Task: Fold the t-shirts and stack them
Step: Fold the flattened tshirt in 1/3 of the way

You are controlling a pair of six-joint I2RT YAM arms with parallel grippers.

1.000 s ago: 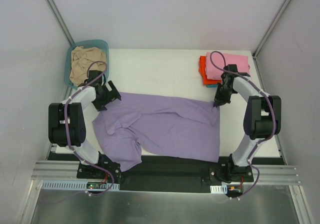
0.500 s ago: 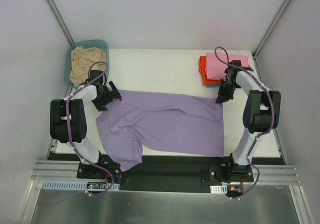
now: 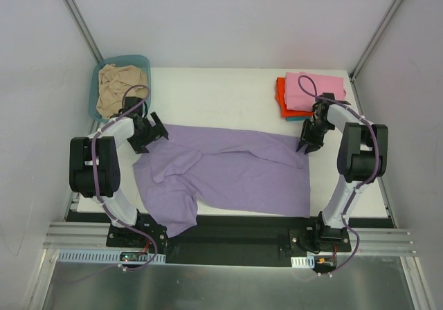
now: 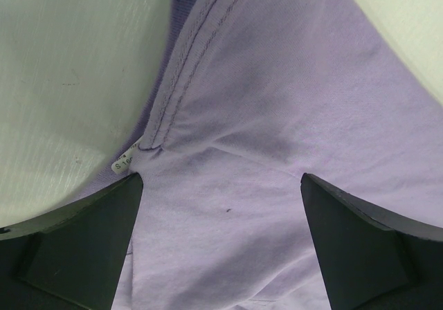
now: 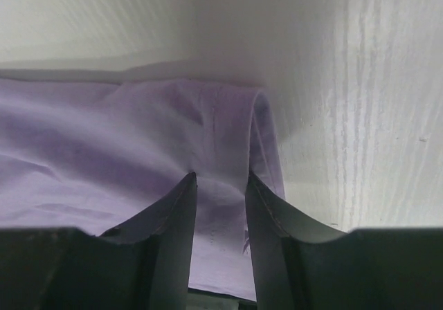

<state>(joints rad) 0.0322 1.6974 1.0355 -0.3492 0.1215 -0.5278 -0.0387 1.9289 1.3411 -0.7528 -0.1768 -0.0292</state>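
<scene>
Soft matt lavender cloth t-shirt (image 3: 235, 175); faintly grained table (image 3: 221, 99).

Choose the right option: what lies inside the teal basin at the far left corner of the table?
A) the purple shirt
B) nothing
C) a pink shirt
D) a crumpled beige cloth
D: the top view shows crumpled beige cloth filling the teal basin, while the purple shirt lies spread outside it.
</scene>
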